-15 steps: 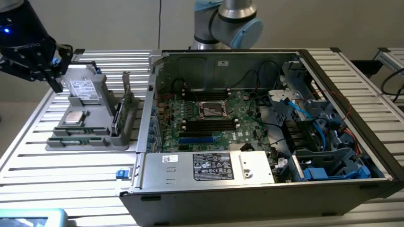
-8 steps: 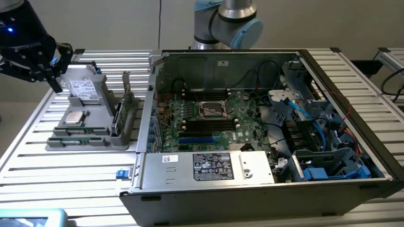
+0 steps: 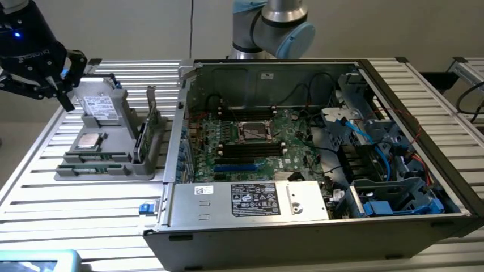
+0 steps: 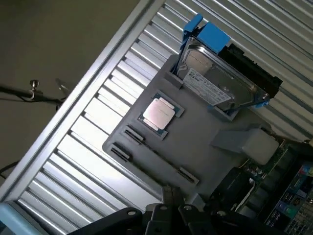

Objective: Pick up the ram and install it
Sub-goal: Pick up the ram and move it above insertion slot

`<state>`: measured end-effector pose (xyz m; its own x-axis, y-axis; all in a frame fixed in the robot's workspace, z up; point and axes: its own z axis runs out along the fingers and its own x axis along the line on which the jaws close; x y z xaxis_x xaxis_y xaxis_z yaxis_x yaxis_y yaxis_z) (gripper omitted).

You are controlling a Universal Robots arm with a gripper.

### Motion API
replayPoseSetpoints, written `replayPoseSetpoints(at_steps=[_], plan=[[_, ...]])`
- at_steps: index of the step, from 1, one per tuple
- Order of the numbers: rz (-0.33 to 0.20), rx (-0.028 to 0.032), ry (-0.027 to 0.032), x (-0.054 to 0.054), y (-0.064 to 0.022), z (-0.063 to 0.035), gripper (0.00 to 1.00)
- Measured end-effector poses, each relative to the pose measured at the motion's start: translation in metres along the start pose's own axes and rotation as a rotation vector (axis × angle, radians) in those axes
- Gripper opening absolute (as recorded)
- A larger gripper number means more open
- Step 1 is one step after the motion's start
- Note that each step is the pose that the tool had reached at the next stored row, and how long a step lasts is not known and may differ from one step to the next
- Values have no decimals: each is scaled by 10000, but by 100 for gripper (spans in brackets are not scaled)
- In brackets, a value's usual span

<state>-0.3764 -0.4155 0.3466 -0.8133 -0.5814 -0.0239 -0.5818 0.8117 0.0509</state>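
Observation:
My gripper (image 3: pixel 42 85) hangs at the exterior view's upper left, above the far end of a grey parts holder (image 3: pixel 113 148), open and holding nothing. The ram (image 3: pixel 90 169) is a thin green strip standing on edge in the slots at the holder's near end; in the wrist view it is just a thin dark line (image 4: pixel 161 157) between the slot ends. The open computer case (image 3: pixel 302 147) lies to the holder's right in the exterior view, with the motherboard (image 3: pixel 250 141) and its dark memory slots (image 3: pixel 250 148) exposed.
The holder also carries a hard drive (image 4: pixel 215 81) in a blue frame, a square silver processor chip (image 4: pixel 157 112) and an upright green card (image 3: pixel 149 127) with a metal bracket. Cables and drive cages (image 3: pixel 378 164) fill the case's right side. The slatted metal table (image 3: pixel 76 209) surrounds everything.

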Motion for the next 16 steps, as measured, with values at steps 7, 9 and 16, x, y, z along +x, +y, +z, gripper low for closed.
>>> replayPoseSetpoints(at_steps=[7, 9, 16], plan=[[-1263, -30, 65, 0, 0, 3, 11], [-1628, -39, 84, 0, 0, 4, 11], [-2908, -53, 165, 0, -1, 10, 11]])
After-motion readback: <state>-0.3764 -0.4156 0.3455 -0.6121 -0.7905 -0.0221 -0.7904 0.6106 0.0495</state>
